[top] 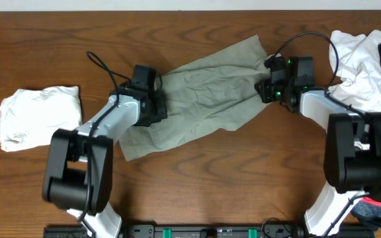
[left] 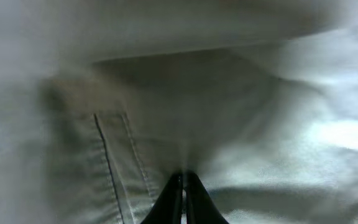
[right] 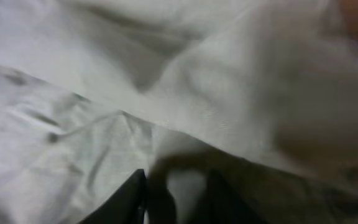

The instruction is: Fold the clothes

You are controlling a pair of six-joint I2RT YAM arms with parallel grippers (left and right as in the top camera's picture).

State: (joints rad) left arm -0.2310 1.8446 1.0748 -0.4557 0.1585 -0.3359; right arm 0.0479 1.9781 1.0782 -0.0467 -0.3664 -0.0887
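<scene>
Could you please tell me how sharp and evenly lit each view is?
Overhead: sharp, evenly lit, the khaki garment and table clear. Left wrist: close-up fabric soft, a bright patch at right, only the stitched seam legible. Right wrist: blurriest, upper right smeared, dark shadow at bottom centre.

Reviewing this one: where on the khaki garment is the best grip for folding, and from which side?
The khaki garment lies flat and diagonal. Probably pinch its lower-left corner from above on the left arm's side: that edge is thin, free and exposed on the table.
</scene>
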